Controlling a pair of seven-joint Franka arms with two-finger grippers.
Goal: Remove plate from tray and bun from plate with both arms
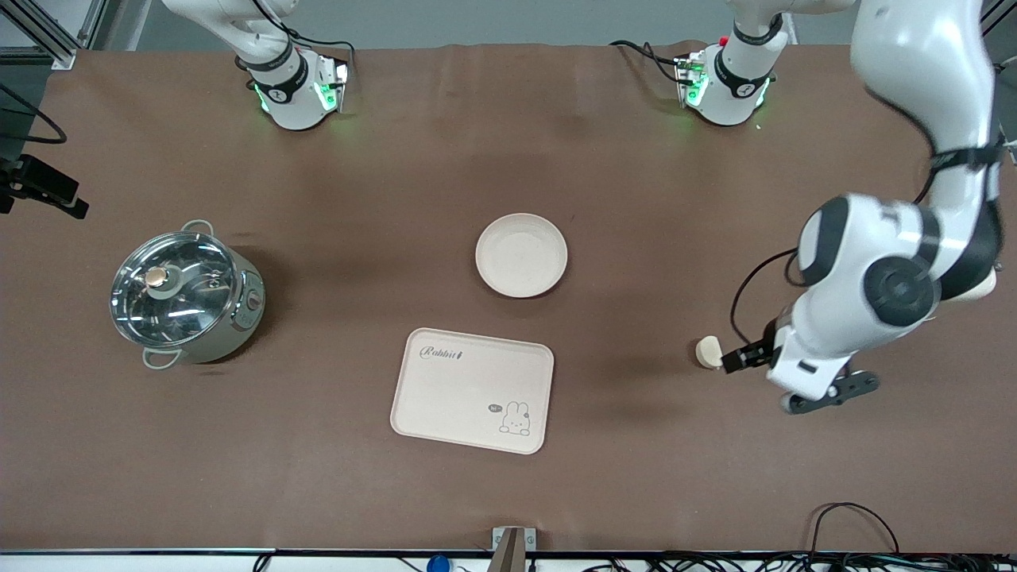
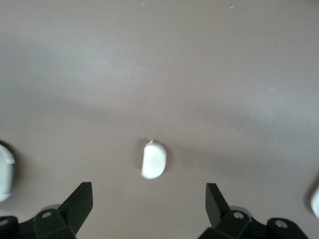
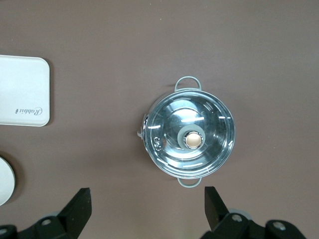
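The plate (image 1: 521, 255) lies empty at the middle of the table, farther from the front camera than the tray; its rim also shows in the right wrist view (image 3: 5, 180). The bun (image 1: 708, 351) lies on the brown table toward the left arm's end; in the left wrist view (image 2: 153, 159) it lies just ahead of the gap between the fingers. My left gripper (image 1: 751, 359) (image 2: 149, 204) is open and empty, up in the air just beside the bun. My right gripper (image 3: 147, 209) is open and empty, high over the table beside the pot; its fingers show at the left edge of the front view.
A steel pot with a glass lid (image 1: 184, 292) (image 3: 189, 135) stands toward the right arm's end. A rectangular cream tray with a rabbit drawing (image 1: 472, 390) (image 3: 24, 90) lies nearer the front camera than the plate. Cables run along the front edge.
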